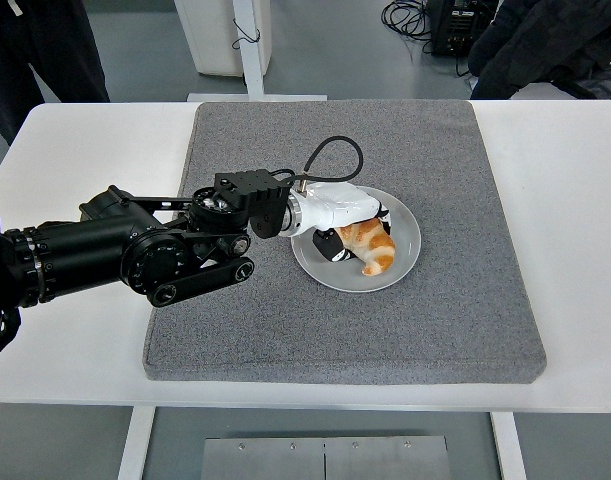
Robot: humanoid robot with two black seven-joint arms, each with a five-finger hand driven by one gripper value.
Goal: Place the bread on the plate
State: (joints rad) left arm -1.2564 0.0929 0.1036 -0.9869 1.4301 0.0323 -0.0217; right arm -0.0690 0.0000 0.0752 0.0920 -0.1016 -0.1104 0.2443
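Note:
A golden croissant, the bread (372, 247), lies on the round grey plate (406, 243) in the middle of the grey mat. My left arm reaches in from the left edge, and its white hand (347, 224) sits over the plate's left half. The fingers (379, 212) curl over the top of the bread and the black thumb tip presses its left end, so the hand is shut on the bread. The bread's underside rests on or just above the plate; I cannot tell which. My right arm is out of view.
A thick grey mat (455, 330) covers the centre of the white table (575, 200). A black cable (330, 160) loops above the wrist. People in dark clothing stand at the top left (45, 50) and top right (545, 40).

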